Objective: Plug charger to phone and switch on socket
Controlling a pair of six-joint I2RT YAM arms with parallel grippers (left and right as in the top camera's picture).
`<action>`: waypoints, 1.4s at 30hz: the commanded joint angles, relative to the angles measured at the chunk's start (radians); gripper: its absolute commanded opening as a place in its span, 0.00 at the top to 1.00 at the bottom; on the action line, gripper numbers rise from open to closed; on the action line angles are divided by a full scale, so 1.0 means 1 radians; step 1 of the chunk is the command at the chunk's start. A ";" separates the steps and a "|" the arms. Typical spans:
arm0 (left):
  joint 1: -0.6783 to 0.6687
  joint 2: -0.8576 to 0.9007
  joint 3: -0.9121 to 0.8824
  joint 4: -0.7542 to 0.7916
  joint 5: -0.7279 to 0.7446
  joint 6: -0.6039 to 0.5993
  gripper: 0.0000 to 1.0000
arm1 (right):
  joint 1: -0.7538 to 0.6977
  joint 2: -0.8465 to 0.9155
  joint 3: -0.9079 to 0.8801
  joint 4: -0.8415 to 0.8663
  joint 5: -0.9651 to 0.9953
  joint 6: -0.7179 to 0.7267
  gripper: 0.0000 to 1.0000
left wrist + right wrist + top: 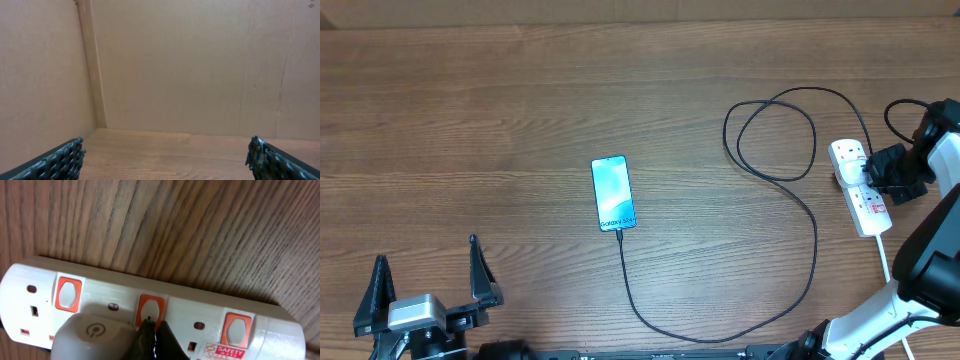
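Fingertips of the right gripper (150,332) are pressed fully together with nothing held between them, and their dark point touches the middle switch (150,307), one of three orange-red rockers along a white power strip (280,325). Just beside the tip, on the strip's face, sits a rounded white adapter (95,335) bearing a small circular mark. A red safety label shows near the strip's other end. From overhead, this gripper reaches in from the right edge to the strip, which lies near the right side of the wooden table (470,120), with its thick white cord (885,262) trailing toward the near edge. The black charger cable (815,230) makes loose loops to the left of the strip, then sweeps down and around in a wide curve to the phone (612,193). Its connector (619,232) meets the phone's near short edge. The phone lies flat, well apart from the strip, around the middle of the table, with a light blue-teal screen facing up and "Galaxy" text at the near end. The left gripper (425,255) hovers at the near left corner, jaws spread wide and holding nothing. Its wrist view shows two dark fingers (55,162) at the lower corners, bare wood between them and a tan board wall (200,65) beyond.
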 commanded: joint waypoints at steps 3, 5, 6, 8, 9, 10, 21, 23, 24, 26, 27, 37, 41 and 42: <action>0.006 -0.011 -0.003 0.000 0.012 -0.016 0.00 | 0.005 0.002 0.019 0.020 -0.005 -0.012 0.96; 0.006 -0.011 -0.003 0.000 0.011 -0.016 0.00 | 0.005 0.002 0.019 0.024 -0.005 -0.012 0.96; 0.006 -0.011 -0.003 0.000 0.011 -0.016 0.00 | 0.005 0.002 0.019 0.027 -0.005 -0.012 0.96; 0.006 -0.011 -0.003 0.000 0.011 -0.016 0.00 | 0.005 0.002 0.019 0.033 -0.005 -0.012 0.96; 0.006 -0.011 -0.003 0.000 0.011 -0.016 0.00 | 0.005 0.002 0.019 0.034 -0.006 -0.012 0.96; 0.006 -0.011 -0.003 0.000 0.011 -0.016 0.00 | 0.005 0.002 0.019 0.033 -0.006 -0.012 0.96; 0.006 -0.011 -0.003 -0.029 0.012 -0.016 0.00 | 0.047 0.002 -0.008 0.047 -0.004 -0.012 0.96; 0.006 -0.011 -0.003 -0.029 0.011 -0.016 0.01 | 0.052 0.002 -0.013 0.050 -0.004 -0.012 0.96; 0.006 -0.011 -0.003 -0.029 0.011 -0.016 0.00 | 0.052 0.003 -0.013 0.049 -0.004 -0.012 0.96; 0.006 -0.011 -0.003 -0.029 0.011 -0.016 0.00 | 0.051 0.004 -0.013 0.048 -0.003 -0.012 0.96; 0.006 -0.011 -0.003 -0.029 0.011 -0.016 0.00 | 0.051 0.004 -0.013 0.047 -0.004 -0.012 0.96; 0.006 -0.011 -0.003 -0.040 0.012 -0.016 0.01 | 0.052 0.011 -0.014 0.027 -0.005 -0.011 0.96; 0.006 -0.011 -0.003 -0.040 0.012 -0.016 0.00 | 0.052 0.021 -0.014 0.012 -0.005 -0.011 0.96; 0.006 -0.011 -0.003 -0.040 0.012 -0.016 0.01 | 0.052 0.022 -0.014 0.011 -0.005 -0.011 0.96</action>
